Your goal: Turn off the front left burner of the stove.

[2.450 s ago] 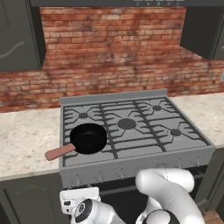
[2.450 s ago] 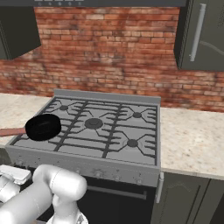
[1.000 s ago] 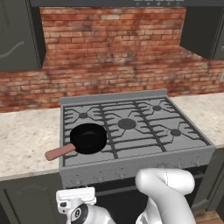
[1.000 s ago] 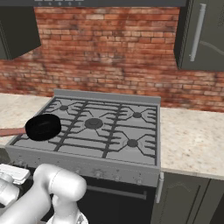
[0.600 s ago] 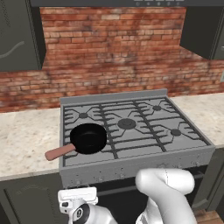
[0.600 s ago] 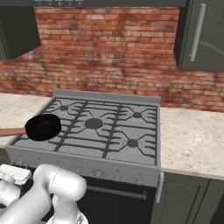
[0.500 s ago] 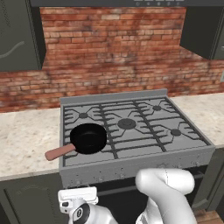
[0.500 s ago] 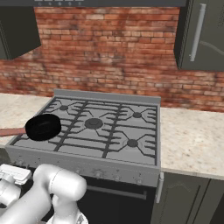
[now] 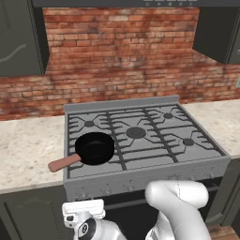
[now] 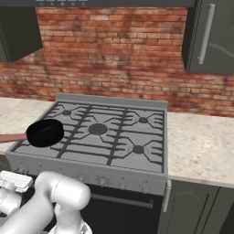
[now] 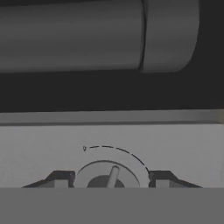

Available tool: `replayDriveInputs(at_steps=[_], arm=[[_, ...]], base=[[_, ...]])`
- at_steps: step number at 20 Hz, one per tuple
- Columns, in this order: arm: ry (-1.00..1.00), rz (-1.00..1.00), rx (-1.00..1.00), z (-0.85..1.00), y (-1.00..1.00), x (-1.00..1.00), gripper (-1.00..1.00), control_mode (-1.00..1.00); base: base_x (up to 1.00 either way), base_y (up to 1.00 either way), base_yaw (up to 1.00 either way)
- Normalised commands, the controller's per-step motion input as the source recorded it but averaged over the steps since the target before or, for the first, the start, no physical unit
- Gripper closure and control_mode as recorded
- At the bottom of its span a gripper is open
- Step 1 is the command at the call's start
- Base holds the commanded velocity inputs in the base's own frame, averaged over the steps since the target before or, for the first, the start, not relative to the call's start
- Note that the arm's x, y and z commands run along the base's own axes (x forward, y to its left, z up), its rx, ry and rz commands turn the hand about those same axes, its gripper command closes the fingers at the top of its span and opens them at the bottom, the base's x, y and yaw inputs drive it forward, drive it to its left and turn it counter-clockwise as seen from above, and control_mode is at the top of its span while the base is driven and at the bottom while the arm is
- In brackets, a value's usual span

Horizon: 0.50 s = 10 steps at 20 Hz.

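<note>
The stove (image 9: pixel 140 174) (image 10: pixel 91 170) is a wide grey gas range with a row of small knobs along its front. A black frying pan (image 9: pixel 95 148) (image 10: pixel 45 132) with a reddish handle covers the front left burner, which is hidden. My hand (image 9: pixel 83 212) (image 10: pixel 13 182) is low, against the left end of the stove's front. In the hand view my gripper (image 11: pixel 110 178) straddles a round knob (image 11: pixel 105 171) with a raised ridge. One dark fingertip (image 11: pixel 61 178) is close on each side. Contact with the knob is unclear.
The oven door's bar handle (image 11: pixel 96 37) runs just past the knob panel in the hand view. Stone counters (image 9: pixel 28 150) (image 10: pixel 201 146) flank the stove. A brick wall stands behind it and dark cabinets (image 10: pixel 210 36) hang above. My arm's white elbow (image 9: pixel 180 199) bulges before the oven door.
Since the earliest frames my hand has shifted slightly left and up at the stove's front. Over the last second nothing visibly moves in the base views.
</note>
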Motion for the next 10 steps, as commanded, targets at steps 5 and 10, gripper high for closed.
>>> replayDriveInputs(at_steps=[5,10], arm=[[-0.07,0.0,0.0,0.13,0.0,0.0,1.0,-1.0],[-0.06,0.0,0.0,0.07,0.0,0.0,1.0,-1.0]], base=[[0.0,0.0,0.0],[0.0,0.0,0.0]])
